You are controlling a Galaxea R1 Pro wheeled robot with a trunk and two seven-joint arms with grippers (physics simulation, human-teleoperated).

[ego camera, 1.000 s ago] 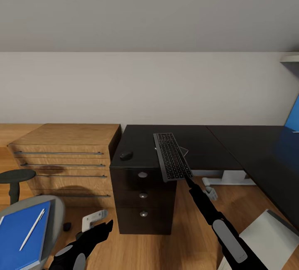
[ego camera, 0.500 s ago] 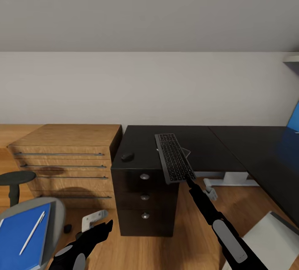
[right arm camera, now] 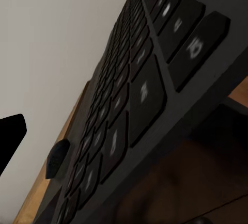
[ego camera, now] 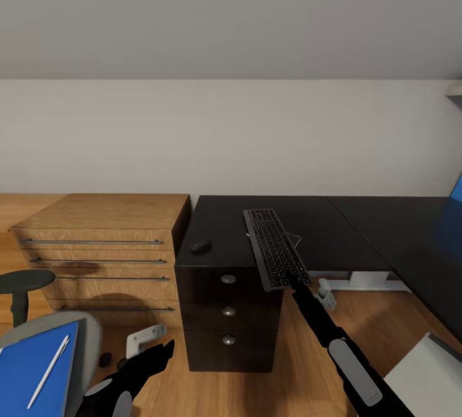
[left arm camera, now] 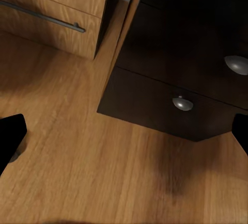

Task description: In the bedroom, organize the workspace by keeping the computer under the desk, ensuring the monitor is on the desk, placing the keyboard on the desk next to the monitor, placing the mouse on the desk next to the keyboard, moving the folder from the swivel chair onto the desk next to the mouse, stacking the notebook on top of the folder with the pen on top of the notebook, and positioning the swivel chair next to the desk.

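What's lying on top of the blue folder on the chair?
A white pen lies diagonally on the blue folder, which rests on the swivel chair seat. The picture's edge cuts off the folder's lower part, so anything there is hidden.

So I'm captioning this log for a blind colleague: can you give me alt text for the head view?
The right gripper holds the keyboard by its near end above the black desk, where the mouse already lies. At lower left, the pen rests on the blue folder on the swivel chair, beside a wooden dresser.
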